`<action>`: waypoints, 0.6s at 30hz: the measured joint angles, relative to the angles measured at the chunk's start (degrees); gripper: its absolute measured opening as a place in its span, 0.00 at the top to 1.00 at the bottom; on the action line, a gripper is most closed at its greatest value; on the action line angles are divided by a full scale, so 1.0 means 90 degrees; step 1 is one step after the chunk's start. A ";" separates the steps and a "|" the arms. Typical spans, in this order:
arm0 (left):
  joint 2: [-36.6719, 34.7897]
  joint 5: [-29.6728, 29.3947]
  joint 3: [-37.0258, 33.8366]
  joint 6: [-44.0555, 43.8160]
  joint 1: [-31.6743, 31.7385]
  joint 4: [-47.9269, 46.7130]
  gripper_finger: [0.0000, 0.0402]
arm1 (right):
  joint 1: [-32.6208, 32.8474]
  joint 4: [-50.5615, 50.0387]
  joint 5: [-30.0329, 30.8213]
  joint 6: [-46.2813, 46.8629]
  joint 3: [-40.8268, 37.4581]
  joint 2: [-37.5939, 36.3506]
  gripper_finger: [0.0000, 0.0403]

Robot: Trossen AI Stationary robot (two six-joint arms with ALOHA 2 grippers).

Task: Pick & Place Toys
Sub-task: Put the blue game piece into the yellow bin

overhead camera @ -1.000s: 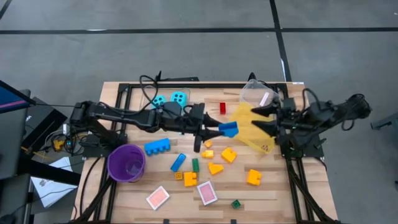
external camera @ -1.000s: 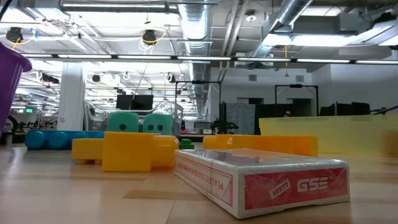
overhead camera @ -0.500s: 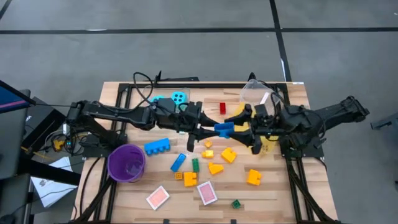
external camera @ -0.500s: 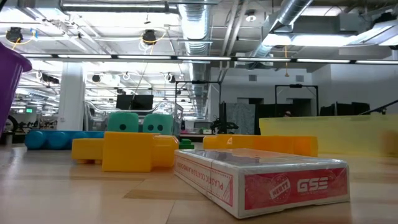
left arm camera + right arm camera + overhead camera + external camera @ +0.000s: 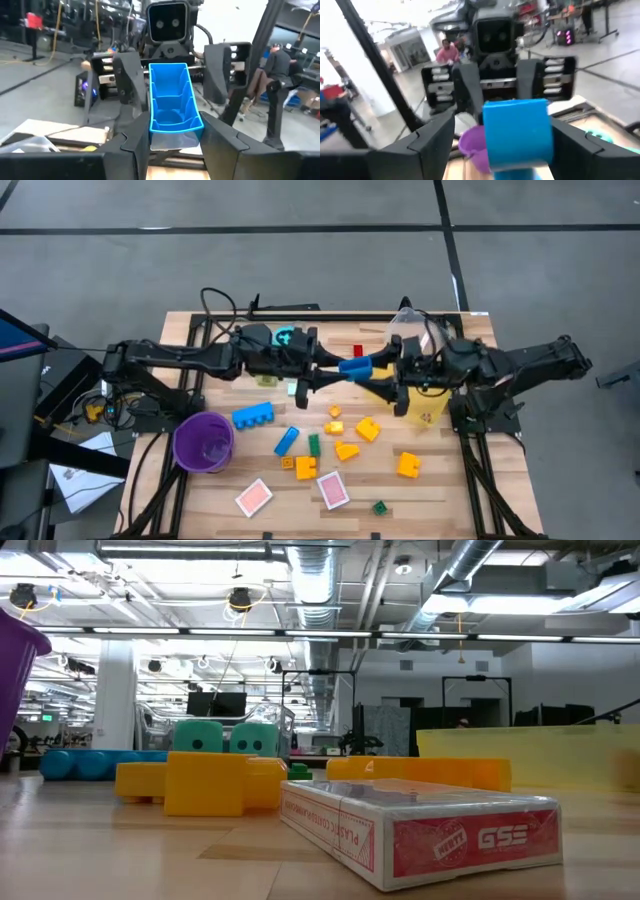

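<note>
Blue brick [image 5: 353, 366] between both arms' jaws, cyan dice half-hidden.

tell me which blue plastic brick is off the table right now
The blue plastic brick gripped in the left gripper's fingers, held up facing the right gripper. The long studded blue brick and small blue brick lie on the wood.

Card box [image 5: 425, 825] lying on counter [image 5: 120, 860], nearest thing in low view: red end face carries white letters "GSE", with small oval logo just left of them, too small to read. Box's long white side, left of red face: red line of print beginning "PLASTIC", remainder not legible. Dice [image 5: 225, 736] behind box show only dots. No readable text in high view or either wrist view.
</note>
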 joint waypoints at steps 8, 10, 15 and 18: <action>-0.0133 0.0006 0.0005 -0.0010 0.0157 -0.0289 0.67 | -0.0306 0.0073 -0.0070 -0.0161 -0.0004 -0.0292 0.39; -0.0133 0.0004 0.0005 -0.0005 0.0155 -0.0276 0.67 | -0.0385 0.0025 -0.0198 -0.0159 0.0003 -0.0313 0.41; -0.0133 0.0004 0.0002 -0.0009 0.0155 -0.0124 0.67 | -0.0440 -0.0007 -0.0358 -0.0145 -0.0003 -0.0243 0.46; -0.0133 0.0005 0.0002 -0.0010 0.0155 -0.0009 0.67 | -0.0440 0.0059 -0.0359 -0.0143 -0.0001 -0.0171 0.47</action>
